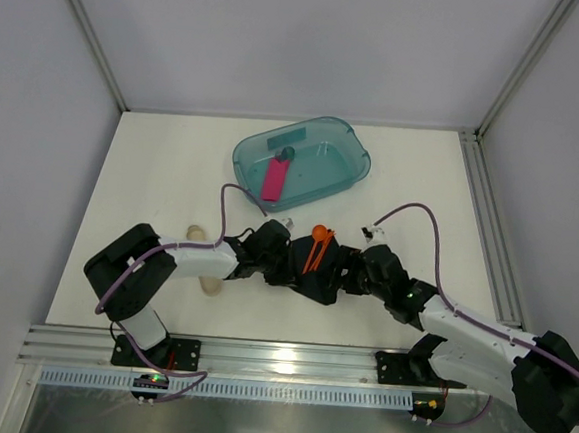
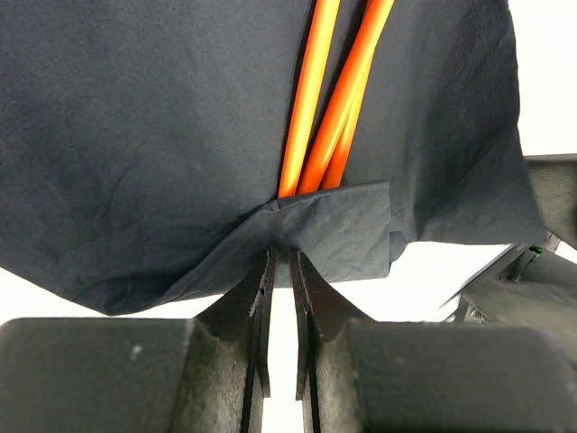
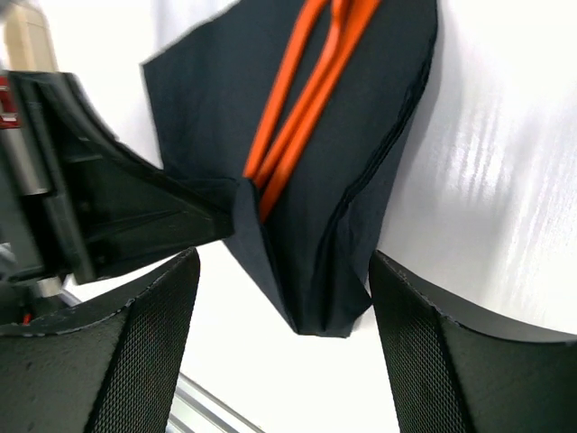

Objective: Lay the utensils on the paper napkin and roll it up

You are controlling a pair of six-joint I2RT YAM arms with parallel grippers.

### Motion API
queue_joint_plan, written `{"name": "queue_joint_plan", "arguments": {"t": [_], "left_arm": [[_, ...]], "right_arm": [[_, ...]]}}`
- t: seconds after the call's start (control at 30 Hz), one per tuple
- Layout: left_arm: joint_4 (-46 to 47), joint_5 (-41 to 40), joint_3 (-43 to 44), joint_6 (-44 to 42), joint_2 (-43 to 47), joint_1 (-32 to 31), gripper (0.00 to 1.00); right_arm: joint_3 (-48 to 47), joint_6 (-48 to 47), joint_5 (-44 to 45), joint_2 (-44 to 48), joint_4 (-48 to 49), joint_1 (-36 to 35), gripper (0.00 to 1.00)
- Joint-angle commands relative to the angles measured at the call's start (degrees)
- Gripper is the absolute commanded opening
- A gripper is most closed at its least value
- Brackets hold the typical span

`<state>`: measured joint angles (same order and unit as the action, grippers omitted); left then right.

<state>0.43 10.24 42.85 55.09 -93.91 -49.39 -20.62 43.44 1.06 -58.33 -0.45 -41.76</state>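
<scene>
Several slim bright-orange plastic utensils (image 2: 311, 117) are lying on the thin black paper napkin (image 2: 135, 135); left pincer (image 2: 281, 266) is pinching its seemingly limp, tearable edge, right pincer (image 3: 288, 361) is gaping wide.

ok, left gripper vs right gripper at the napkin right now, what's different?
The left gripper is shut, pinching a folded edge of the black paper napkin; the right gripper is open and holds nothing. The left's fingertips sit just below the near ends of the orange utensils; the right's fingers straddle a napkin corner with a gap on both sides. Shared: both meet at the napkin from opposite sides.
</scene>
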Motion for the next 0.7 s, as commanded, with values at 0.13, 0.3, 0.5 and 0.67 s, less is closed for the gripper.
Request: {"name": "queue_joint_plan", "arguments": {"t": [0.13, 0.3, 0.5, 0.67], "left_arm": [[0.19, -1.36, 1.18, -0.51, -0.4, -0.45, 0.14], [0.1, -1.28, 1.36, -0.51, -0.66, -0.54, 0.14], [-0.25, -1.62, 2.15, -0.86, -0.66, -0.71, 0.14], [-0.25, -1.71, 2.33, -0.69, -0.49, -0.71, 0.14]], "right_arm": [[1.99, 0.42, -0.36, 7.17, 4.05, 0.19, 0.76], [2.34, 0.33, -0.36, 5.95, 4.23, 0.19, 0.77], [2.34, -0.63, 0.58, 4.54, 4.23, 0.19, 0.75], [0.58, -1.25, 5.97, 3.31, -4.2, 0.18, 0.57]]}}
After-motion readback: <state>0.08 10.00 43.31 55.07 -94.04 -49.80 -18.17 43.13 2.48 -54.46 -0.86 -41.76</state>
